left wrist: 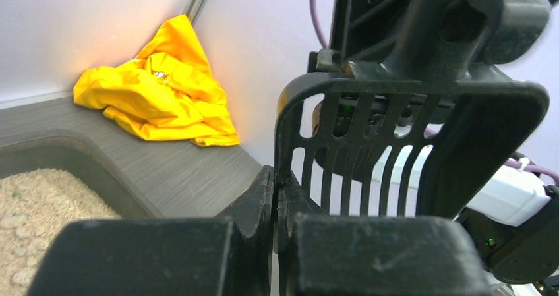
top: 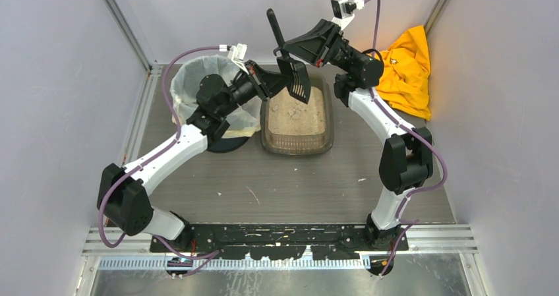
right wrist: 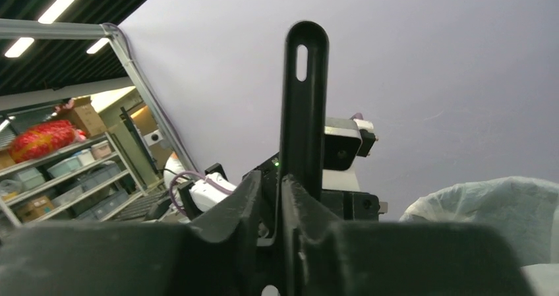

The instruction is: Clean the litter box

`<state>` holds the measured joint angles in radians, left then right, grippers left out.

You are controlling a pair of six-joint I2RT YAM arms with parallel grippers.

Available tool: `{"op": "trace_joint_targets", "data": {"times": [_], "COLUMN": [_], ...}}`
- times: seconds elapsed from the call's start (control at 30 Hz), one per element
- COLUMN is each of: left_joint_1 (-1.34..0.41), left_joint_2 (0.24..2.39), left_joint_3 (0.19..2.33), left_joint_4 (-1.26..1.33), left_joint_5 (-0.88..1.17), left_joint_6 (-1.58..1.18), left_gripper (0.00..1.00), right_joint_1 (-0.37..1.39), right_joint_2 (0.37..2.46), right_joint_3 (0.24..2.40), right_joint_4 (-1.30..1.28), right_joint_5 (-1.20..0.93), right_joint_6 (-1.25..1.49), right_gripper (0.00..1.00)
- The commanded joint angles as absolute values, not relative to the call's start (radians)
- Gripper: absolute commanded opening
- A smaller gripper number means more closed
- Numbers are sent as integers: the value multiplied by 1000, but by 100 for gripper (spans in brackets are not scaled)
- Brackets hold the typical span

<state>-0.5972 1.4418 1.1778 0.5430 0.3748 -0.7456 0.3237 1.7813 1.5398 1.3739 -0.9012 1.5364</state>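
The litter box (top: 296,121), a brown-grey tray of pale granules, sits mid-table; its far right corner shows in the left wrist view (left wrist: 39,197). A black slotted scoop (top: 298,78) hangs tilted above the box's far end, handle up. My right gripper (top: 285,49) is opening on the scoop's handle (right wrist: 304,111), jaws loose round it (right wrist: 280,190). My left gripper (top: 273,84) is shut on the side rim of the scoop's head (left wrist: 395,138), the thin wall caught between its jaws (left wrist: 277,184). No clumps show in the scoop.
A round bin with a white bag liner (top: 191,85) stands left of the box, under my left arm; its liner shows in the right wrist view (right wrist: 488,210). A yellow cloth (top: 409,68) lies in the far right corner, also in the left wrist view (left wrist: 158,91). Walls enclose three sides.
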Motion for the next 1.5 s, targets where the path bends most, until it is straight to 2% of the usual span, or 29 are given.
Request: {"op": "trace_joint_targets", "data": {"times": [0.0, 0.07, 0.1, 0.37, 0.43, 0.5, 0.57, 0.6, 0.67, 0.8, 0.83, 0.87, 0.9, 1.0, 1.07, 1.17, 1.23, 1.37, 1.47], "left_joint_1": [-593, -592, -592, -578, -574, -573, -572, -573, -573, -573, -573, -572, -573, -577, -580, -588, -590, -593, -608], "left_joint_2": [1420, 1416, 1412, 1378, 1383, 1388, 1392, 1395, 1401, 1424, 1453, 1482, 1509, 1569, 1581, 1572, 1564, 1553, 1551], "left_joint_3": [1234, 1257, 1274, 1389, 1441, 1471, 1483, 1486, 1487, 1446, 1465, 1489, 1511, 1537, 1518, 1480, 1473, 1456, 1422], "left_joint_4": [452, 374, 333, -61, -175, -251, -297, -312, -333, -301, -319, -344, -366, -380, -348, -287, -295, -304, -271], "left_joint_5": [339, 325, 321, 298, 326, 363, 395, 416, 451, 502, 495, 487, 476, 445, 458, 464, 444, 368, 306], "left_joint_6": [-709, -674, -651, -447, -358, -278, -210, -176, -116, 17, 48, 82, 108, 142, 127, 111, 130, 186, 220], "left_gripper": [0, 0, 0, 0, 0, 0, 0, 0, 0, 0, 0, 0, 0, 0, 0, 0, 0, 0, 0], "right_joint_1": [325, 316, 311, 169, 155, 171, 214, 225, 219, 174, 173, 173, 173, 149, 147, 147, 147, 147, 147], "right_joint_2": [1756, 1750, 1743, 1686, 1626, 1542, 1502, 1497, 1466, 1328, 1301, 1284, 1275, 1304, 1304, 1218, 1164, 1082, 1019], "right_joint_3": [1547, 1532, 1523, 1445, 1428, 1463, 1550, 1584, 1576, 1393, 1364, 1349, 1343, 1359, 1339, 1231, 1195, 1169, 1106], "right_joint_4": [1412, 1378, 1347, 1135, 893, 422, -50, -195, -328, -270, -278, -307, -359, -511, -532, -407, -372, -370, -270], "right_joint_5": [-896, -897, -894, -759, -758, -680, -472, -366, -212, -78, -48, -15, 77, 165, 99, -68, -95, -271, -422], "right_joint_6": [1517, 1483, 1455, 1329, 1155, 733, 412, 333, 259, 292, 306, 325, 376, 451, 469, 518, 561, 533, 570], "right_gripper": [48, 70, 75, 81, 81, 81, 81, 81, 81, 81, 86, 96, 99, 99, 94, 89, 86, 87, 85]}}
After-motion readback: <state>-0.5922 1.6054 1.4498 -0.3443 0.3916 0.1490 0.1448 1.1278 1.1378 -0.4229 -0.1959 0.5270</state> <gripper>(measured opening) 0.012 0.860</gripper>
